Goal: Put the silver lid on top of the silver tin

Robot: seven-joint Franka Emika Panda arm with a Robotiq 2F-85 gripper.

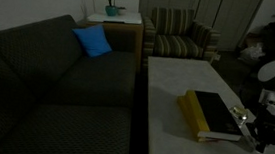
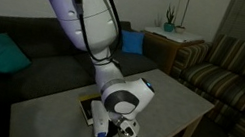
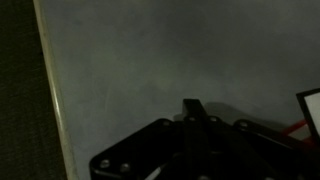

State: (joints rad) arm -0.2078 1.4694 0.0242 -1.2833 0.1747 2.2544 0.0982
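Table: a pale grey rectangular top [image 1: 171,90], matte and smooth, with a straight, thin edge in the wrist view.
Book: a flat, black-covered slab with a yellow edge [image 1: 213,114], lying at the near right end of the table.
Gripper: dark, angular metal [image 1: 255,133], low over the tabletop just right of the book. It hangs from a glossy white rounded arm [image 2: 91,17].
Jaws: the wrist view shows only a black frame and one dark central post, and they are together.
Silver lid and silver tin: neither can be made out for certain. A small bright metallic glint [image 1: 240,114] sits at the book's right end, just beside the gripper, but it is too small to name.
Sofa: dark with a coarse weave [image 1: 47,79], left of the table. A square blue cushion [image 1: 92,41] sits at its far end.
Armchair: striped and boxy [image 1: 181,36], beyond the table.
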